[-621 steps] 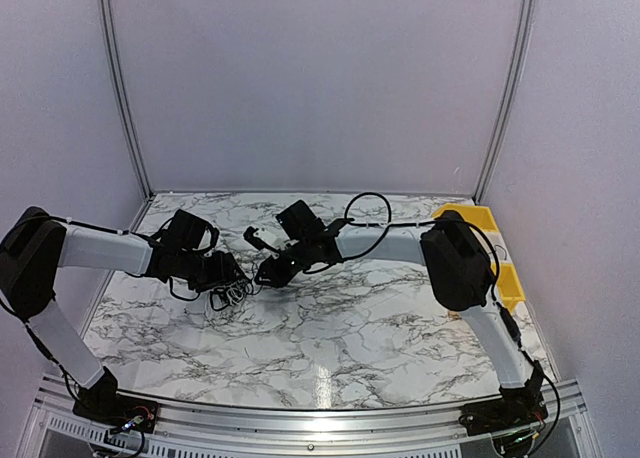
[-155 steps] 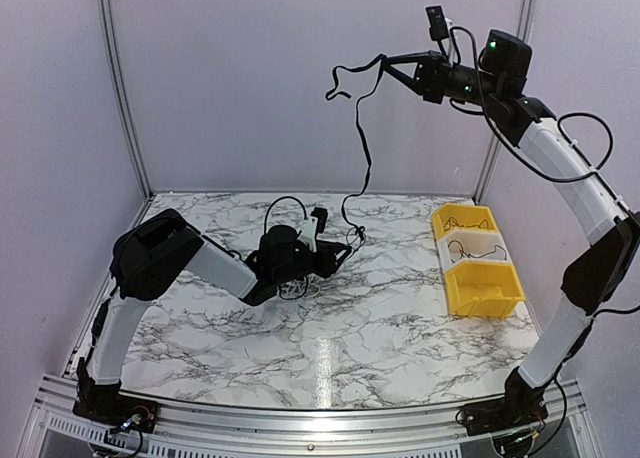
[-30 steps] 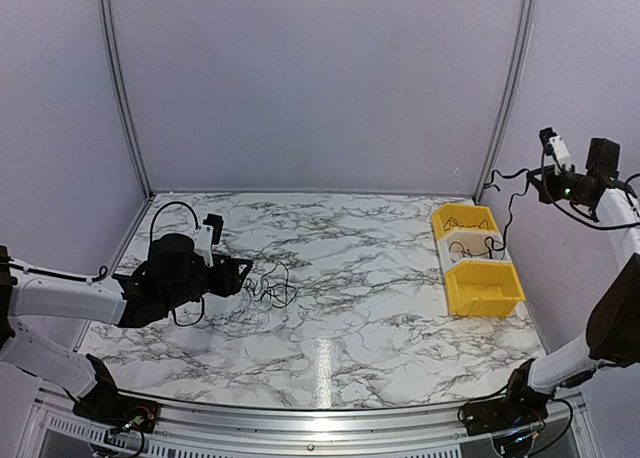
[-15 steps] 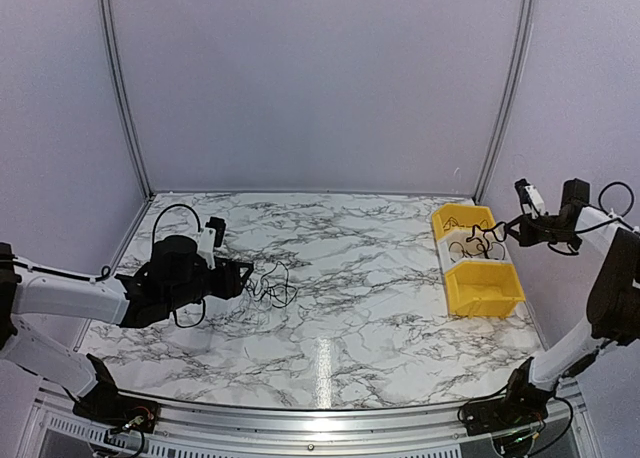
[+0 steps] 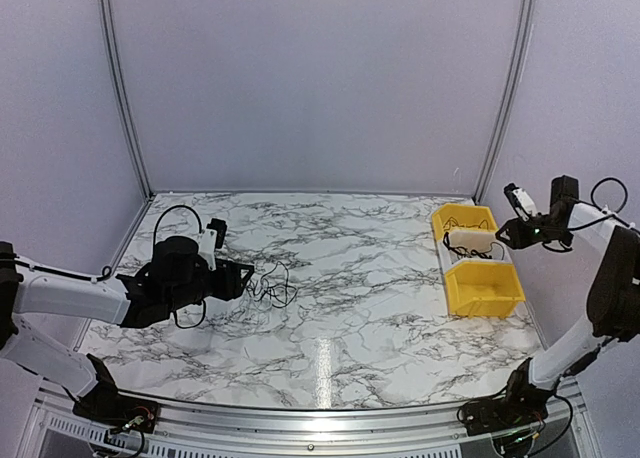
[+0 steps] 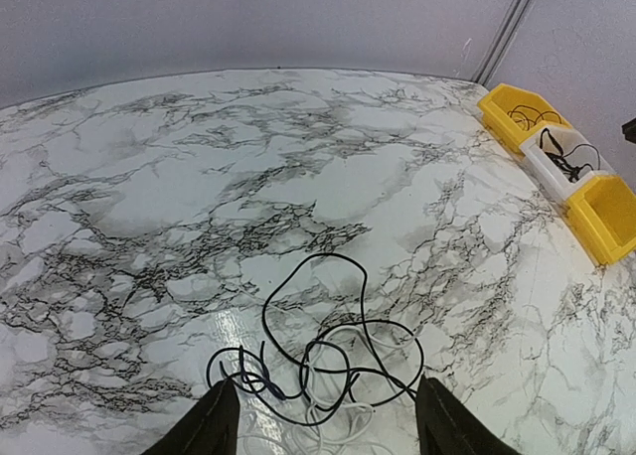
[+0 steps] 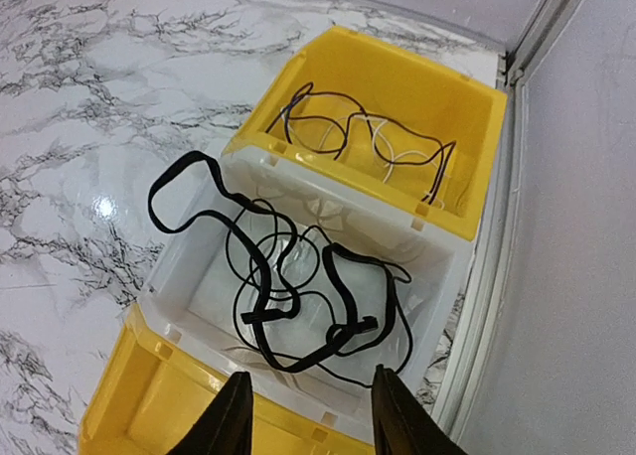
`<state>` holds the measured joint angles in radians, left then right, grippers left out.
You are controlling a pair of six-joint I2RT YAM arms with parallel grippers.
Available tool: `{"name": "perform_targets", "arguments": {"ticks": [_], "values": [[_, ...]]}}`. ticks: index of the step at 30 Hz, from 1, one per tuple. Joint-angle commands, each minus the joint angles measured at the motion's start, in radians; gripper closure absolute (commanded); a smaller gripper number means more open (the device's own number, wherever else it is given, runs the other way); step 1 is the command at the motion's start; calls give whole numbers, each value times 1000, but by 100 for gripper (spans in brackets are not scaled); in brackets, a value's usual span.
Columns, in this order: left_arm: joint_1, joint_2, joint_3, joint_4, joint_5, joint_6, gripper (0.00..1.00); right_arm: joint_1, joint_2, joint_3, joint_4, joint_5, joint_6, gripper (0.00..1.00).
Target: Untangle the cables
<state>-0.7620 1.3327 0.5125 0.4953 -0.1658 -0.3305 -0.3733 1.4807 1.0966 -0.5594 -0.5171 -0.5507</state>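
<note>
1. My left pincer (image 6: 326,421) is spread wide, with one finger at each lower corner of the wrist view and nothing gripped.
2. The cable tangle (image 6: 328,364) lies on the marble table (image 5: 380,308) just ahead of that pincer and reaches back between its fingers. It is mostly thin black loops, with a pale wire mixed in low down.
3. One black loop of the tangle arches further ahead of the pincer than the rest.
4. From the top camera, the left pincer (image 5: 238,278) is by the tangle (image 5: 270,283). I can't tell if the fingers touch the wires.
5. My right pincer (image 7: 311,415) is partly open and empty. It hangs above the white bin (image 7: 328,205).
6. A black cable (image 7: 260,276) lies looped inside the white bin, directly below and ahead of the right pincer. One loop pokes out over the bin's left rim.
7. The far yellow bin (image 7: 475,167), beyond the white bin from the pincer, holds thin wires (image 7: 368,137), some black and some pale.
8. The near yellow bin (image 7: 129,400) sits under the pincer's left finger, touching the white bin.
9. From the top camera, the right pincer (image 5: 506,234) hovers just right of the bin row.
</note>
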Motion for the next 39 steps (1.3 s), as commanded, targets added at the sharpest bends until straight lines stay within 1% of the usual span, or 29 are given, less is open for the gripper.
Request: {"name": "perform_targets", "arguments": {"ticks": [1, 3, 6, 7, 9, 10, 12, 15, 18, 21, 25, 31, 35, 39], "values": [[0, -15, -9, -13, 5, -13, 37, 76, -112, 40, 5, 60, 32, 59], [1, -19, -12, -28, 0, -33, 37, 144, -137, 27, 9, 29, 44, 60], [1, -18, -12, -77, -14, -70, 37, 307, -142, 29, 38, 28, 59, 62], [2, -14, -7, -110, -24, -88, 37, 358, -134, 37, 49, 18, 63, 63], [9, -4, 10, -180, -47, -128, 38, 497, -101, 72, 73, -9, 84, 63], [16, 3, 14, -205, -45, -151, 38, 533, -79, 90, 84, -21, 92, 63], [32, 22, 14, -214, -1, -175, 38, 648, -7, 129, 109, -29, 114, 63], [50, 62, 22, -215, 48, -191, 38, 791, 127, 224, 92, -13, 112, 61], [55, 101, 46, -215, 65, -193, 38, 888, 276, 334, 90, -6, 129, 60], [56, 129, 69, -215, 80, -191, 38, 957, 415, 443, 123, -9, 168, 56], [56, 143, 87, -215, 103, -205, 38, 1022, 600, 630, 96, -38, 201, 52], [56, 121, 82, -215, 121, -221, 38, 1052, 809, 854, 75, -52, 247, 49], [56, 97, 72, -215, 113, -224, 38, 1074, 895, 932, 43, -94, 248, 48], [56, 87, 64, -215, 107, -224, 38, 1101, 929, 947, 39, -83, 245, 48]]}}
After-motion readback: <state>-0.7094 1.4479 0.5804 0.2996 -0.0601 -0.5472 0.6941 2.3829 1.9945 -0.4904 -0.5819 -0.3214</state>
